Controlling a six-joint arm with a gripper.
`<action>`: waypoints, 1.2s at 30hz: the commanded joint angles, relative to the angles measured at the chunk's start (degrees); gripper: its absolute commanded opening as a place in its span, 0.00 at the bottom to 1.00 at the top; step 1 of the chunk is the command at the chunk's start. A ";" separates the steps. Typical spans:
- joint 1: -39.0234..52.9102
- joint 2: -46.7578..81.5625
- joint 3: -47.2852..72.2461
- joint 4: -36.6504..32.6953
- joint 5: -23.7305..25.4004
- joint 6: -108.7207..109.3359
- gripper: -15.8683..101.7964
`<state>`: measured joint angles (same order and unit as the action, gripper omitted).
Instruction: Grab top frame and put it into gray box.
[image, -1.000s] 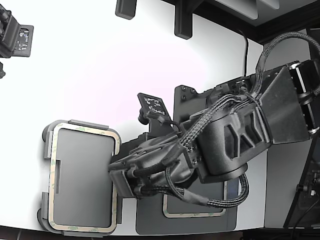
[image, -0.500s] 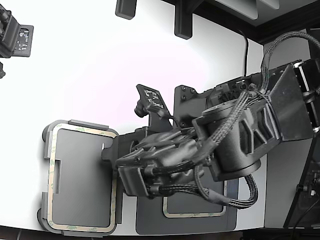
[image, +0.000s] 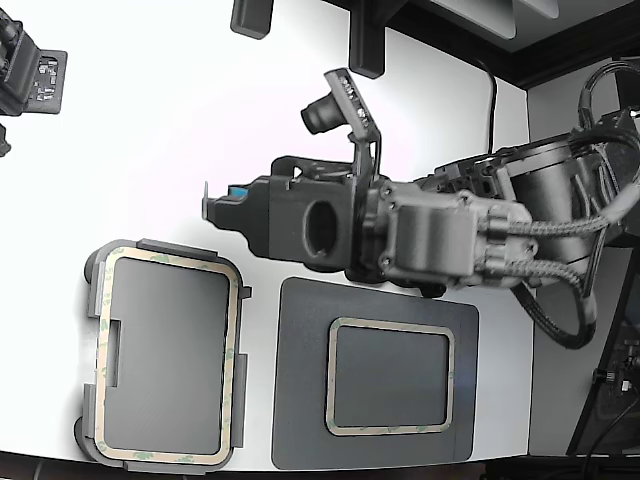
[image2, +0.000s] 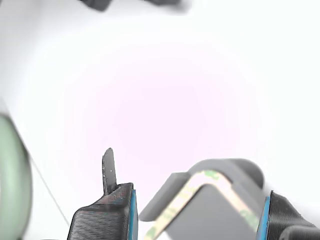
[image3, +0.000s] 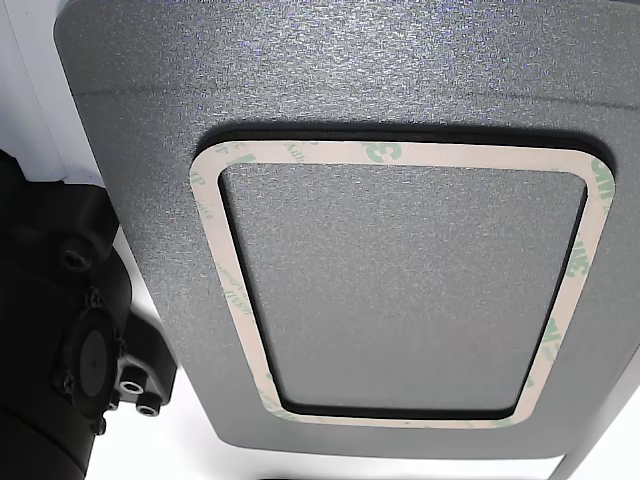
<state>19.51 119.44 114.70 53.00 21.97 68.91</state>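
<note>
- Gripper (image: 212, 203) fingers apart, holding nothing, above bare worktop (image: 150, 130).
- One frame (image: 168, 357) lies in the gray box (image: 92, 300), exterior view's left.
- Second frame (image: 390, 376) on dark mat (image: 300, 400), right of box.

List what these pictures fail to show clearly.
- Gray box: the wrist view shows only one corner, between the pincer fingers.
- Dark mat: cropped by the other view's edges.
- Green shape in the wrist view: too blurred to identify.
- Fingertips: one finger is cropped in the wrist view.
</note>
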 joint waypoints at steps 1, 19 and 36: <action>-5.63 14.50 9.58 -6.33 -3.96 -32.34 0.98; -29.09 49.83 34.54 2.11 -27.86 -65.65 0.98; -25.49 49.92 36.47 2.29 -21.97 -64.07 0.98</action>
<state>-5.54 168.05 152.40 55.72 -0.09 4.83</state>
